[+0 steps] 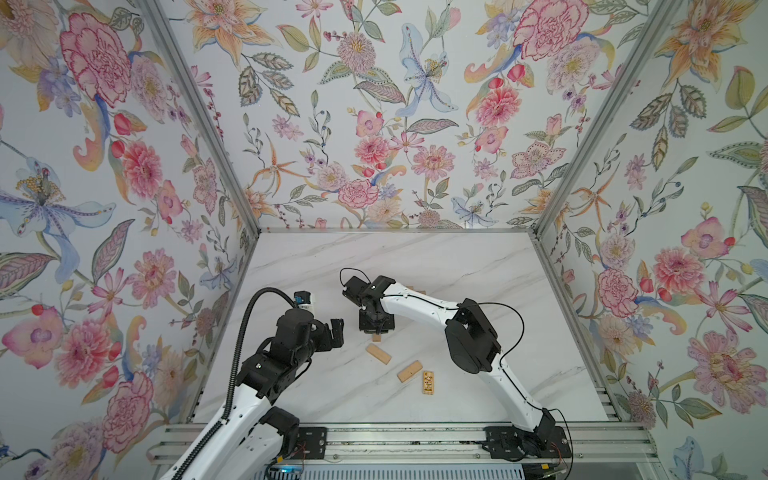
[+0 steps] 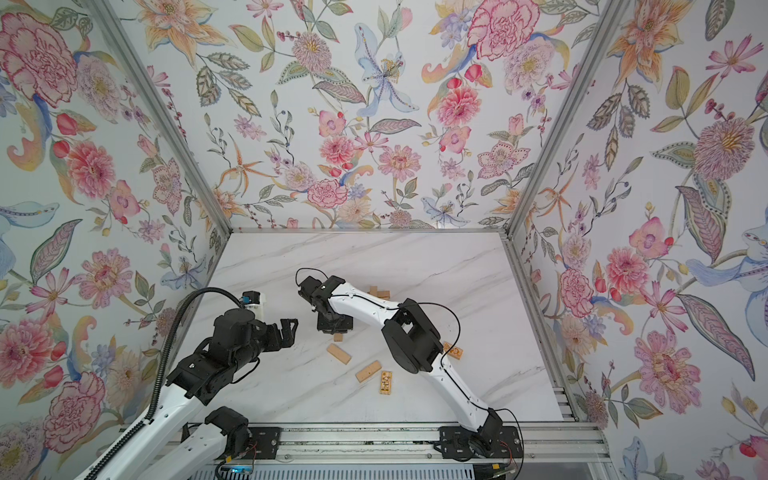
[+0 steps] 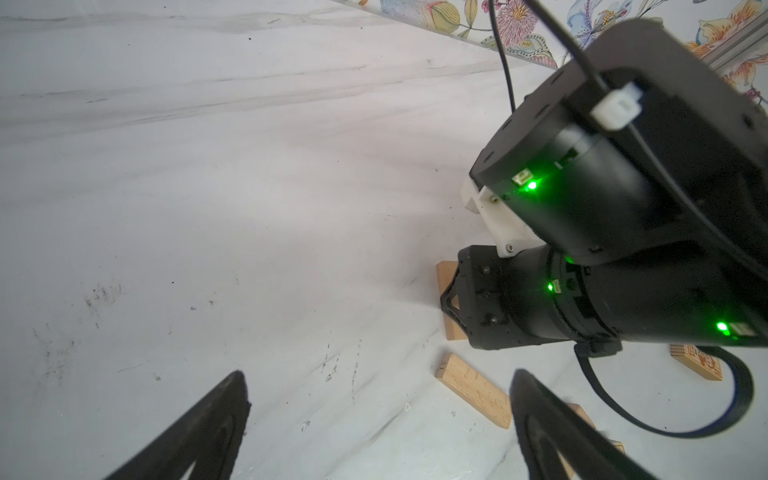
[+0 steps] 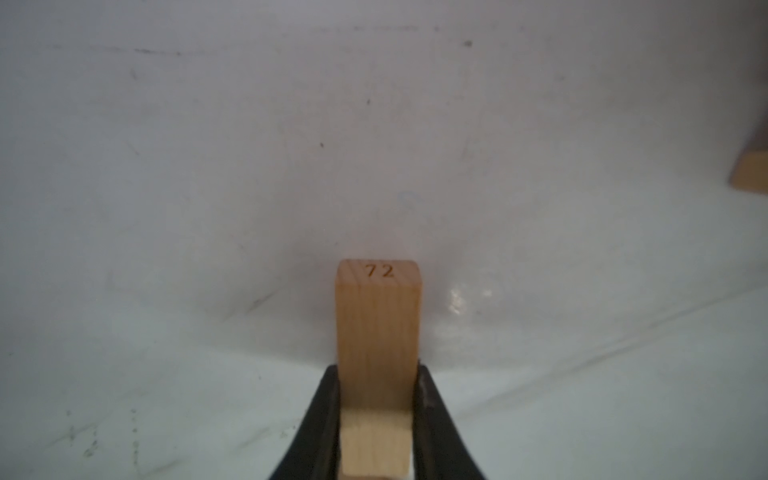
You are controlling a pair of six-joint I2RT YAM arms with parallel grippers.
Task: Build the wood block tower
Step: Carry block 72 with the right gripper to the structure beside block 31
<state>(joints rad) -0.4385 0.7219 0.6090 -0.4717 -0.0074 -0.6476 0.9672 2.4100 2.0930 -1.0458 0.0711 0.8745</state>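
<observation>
While the right tool (image 4: 376,415) is pinching a wood block (image 4: 377,311) (marked 72), long axis pointing ahead of it, the tower (image 2: 380,294) is sitting beyond that tool's forearm; the left tool (image 3: 379,374) is hanging spread, farther from it.

left block (image 1: 378,354), middle block (image 1: 409,371) and right block (image 1: 429,382) in a slanting row on the table (image 1: 478,262), tower (image 2: 380,292) behind them
</observation>
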